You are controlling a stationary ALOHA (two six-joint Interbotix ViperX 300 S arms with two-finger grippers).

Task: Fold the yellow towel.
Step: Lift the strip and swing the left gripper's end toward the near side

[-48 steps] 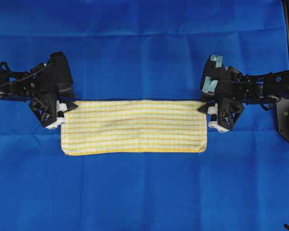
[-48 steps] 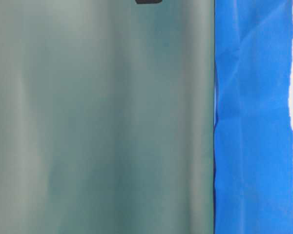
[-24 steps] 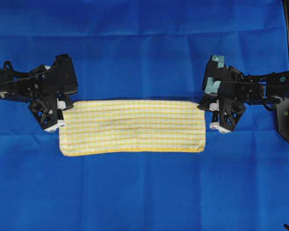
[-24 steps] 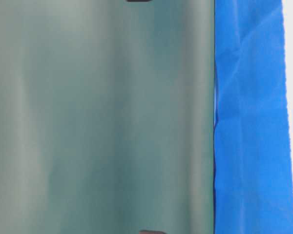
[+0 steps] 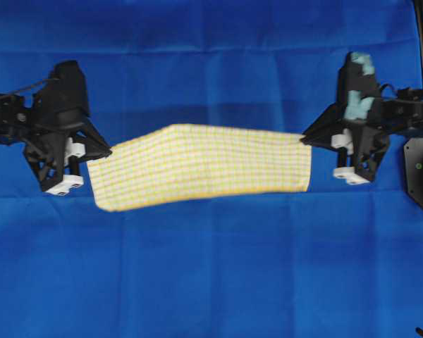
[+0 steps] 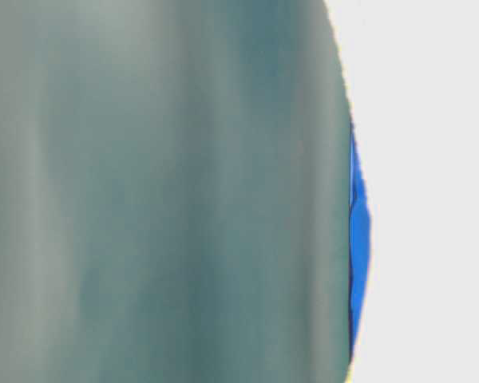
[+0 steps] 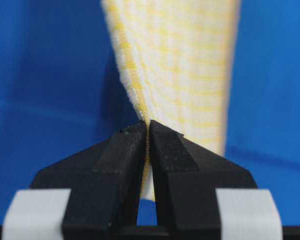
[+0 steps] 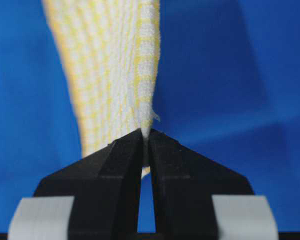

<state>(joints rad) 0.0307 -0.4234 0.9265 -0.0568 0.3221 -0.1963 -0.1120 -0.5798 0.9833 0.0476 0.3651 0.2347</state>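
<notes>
Left hand (image 7: 148, 131): both black fingers are pressed together on a corner of the yellow towel (image 7: 180, 65), with the cloth edge caught in the seam between them. From the left wrist view the towel runs away from the fingertips as a widening band, white with fine yellow checks, one thick folded edge toward the left of the picture. Blue cloth (image 7: 45, 75) fills the background on both sides.

Right hand (image 8: 146, 134): the black fingers are likewise pinched shut on the opposite corner of the towel, a small tuft of fabric standing just above the tips. The towel extends away in a band that leans toward the left of that picture, over the same blue cloth.

Overhead view: the left hand (image 5: 107, 150) holds the towel's left end and the right hand (image 5: 304, 137) holds its right end. The yellow towel (image 5: 204, 165) spans the gap between them as a long folded strip. Its upper edge bows upward left of centre; its lower edge carries a yellow hem and curves down toward the left hand. A darker shadow lies on the blue cloth (image 5: 211, 282) above the strip. The blue cloth covers the counter on all visible sides.

Table-level view: a blurred grey-green surface (image 6: 160, 191) fills most of the picture; only a thin sliver of blue is visible at its right edge.
</notes>
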